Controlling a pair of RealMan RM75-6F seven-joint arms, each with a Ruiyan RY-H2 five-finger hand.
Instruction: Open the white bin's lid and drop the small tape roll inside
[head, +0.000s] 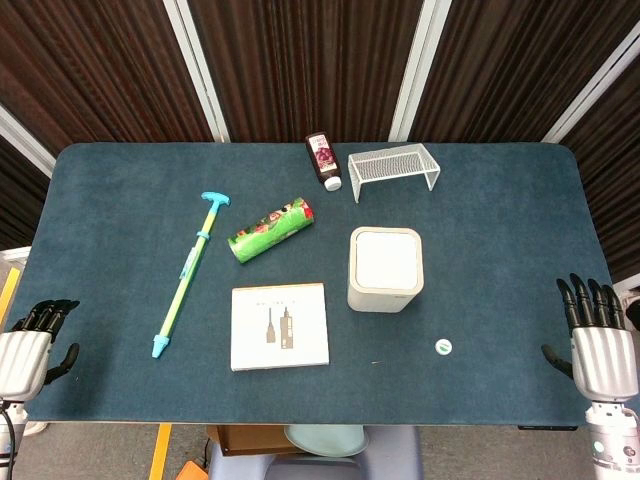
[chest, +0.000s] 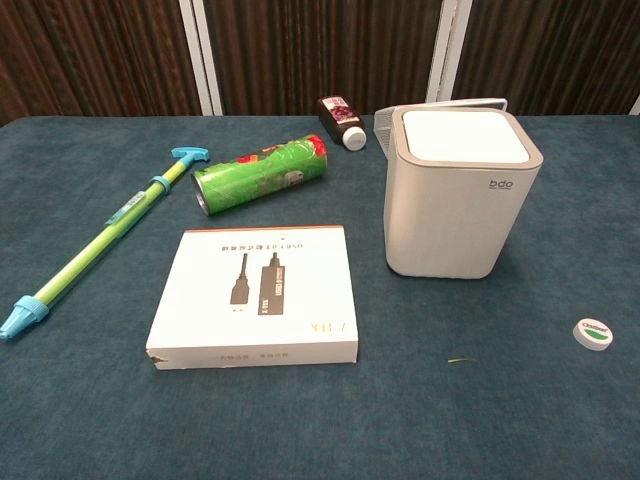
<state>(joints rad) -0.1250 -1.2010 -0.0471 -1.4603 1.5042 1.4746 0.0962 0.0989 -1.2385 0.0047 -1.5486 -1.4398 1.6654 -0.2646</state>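
Note:
The white bin (head: 385, 269) (chest: 459, 195) stands upright mid-table with its lid (chest: 465, 136) down. The small tape roll (head: 443, 346) (chest: 593, 333), white with a green top, lies flat on the cloth to the bin's front right. My right hand (head: 598, 340) hovers at the table's right edge, fingers apart and holding nothing, well right of the roll. My left hand (head: 28, 347) hovers at the left edge, also empty with fingers spread. Neither hand shows in the chest view.
A white flat box (head: 280, 326) (chest: 258, 294) lies left of the bin. Behind it are a green cylinder (head: 271, 230) (chest: 261, 175), a dark bottle (head: 323, 160) (chest: 341, 121) and a wire rack (head: 393, 167), and left of the box is a blue-green toy pump.

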